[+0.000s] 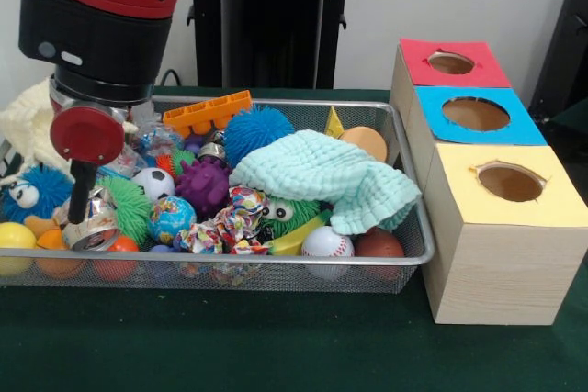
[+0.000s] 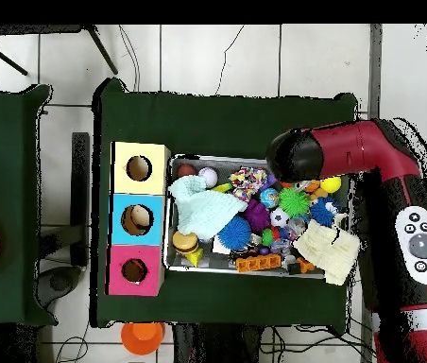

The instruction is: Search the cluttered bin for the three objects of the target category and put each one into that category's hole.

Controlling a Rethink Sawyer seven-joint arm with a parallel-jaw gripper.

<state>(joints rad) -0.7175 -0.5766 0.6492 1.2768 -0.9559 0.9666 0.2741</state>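
The silver wire-mesh bin (image 1: 276,262) sits on the green table, full of toys; it also shows in the overhead view (image 2: 255,159). The red-topped box's round hole (image 1: 450,62) is farthest back at the right, also seen from overhead (image 2: 134,271). A tan and orange-brown rounded thing (image 1: 367,141), perhaps a plush toy, lies at the bin's back right corner, beside the mint cloth (image 1: 322,176); from overhead it shows tan and brown (image 2: 187,243). My gripper (image 1: 81,204) reaches down into the bin's left end, next to a crumpled silver can (image 1: 89,231). From overhead the arm (image 2: 298,156) hides it.
The blue-topped hole (image 1: 475,114) and yellow-topped hole (image 1: 510,182) sit nearer than the red one. A cream knitted cloth (image 1: 32,121) hangs over the bin's left rim. Puffer balls (image 1: 257,130), a baseball (image 1: 327,242), a soccer ball (image 1: 153,183) and an orange block (image 1: 207,112) crowd the bin.
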